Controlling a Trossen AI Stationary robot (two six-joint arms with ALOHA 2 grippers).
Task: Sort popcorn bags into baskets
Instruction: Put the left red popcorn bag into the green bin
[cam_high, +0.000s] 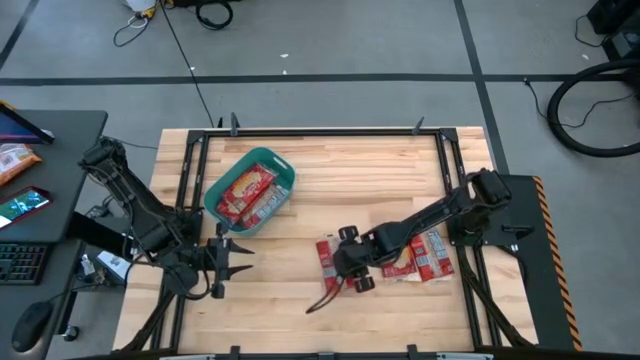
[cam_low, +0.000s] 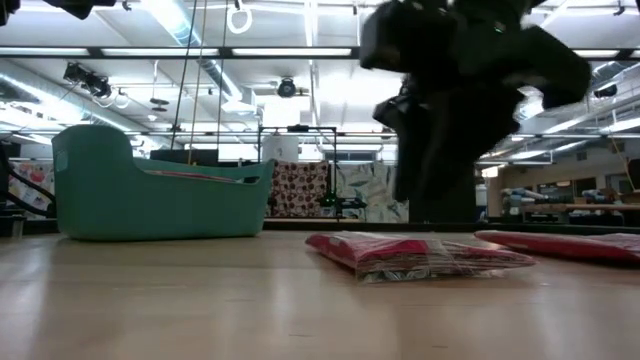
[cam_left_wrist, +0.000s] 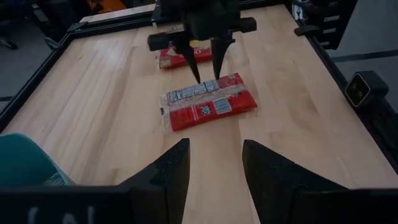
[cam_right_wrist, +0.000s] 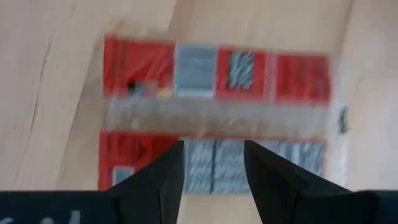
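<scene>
Right gripper of mine hangs spread directly over a popcorn bag on the tabletop; my left gripper waits spread beside the basket.

The print on the popcorn bag is too blurred to read.

Bright lamps shine from the ceiling. The arm looks dark and blurry. The bag looks smeared.
</scene>
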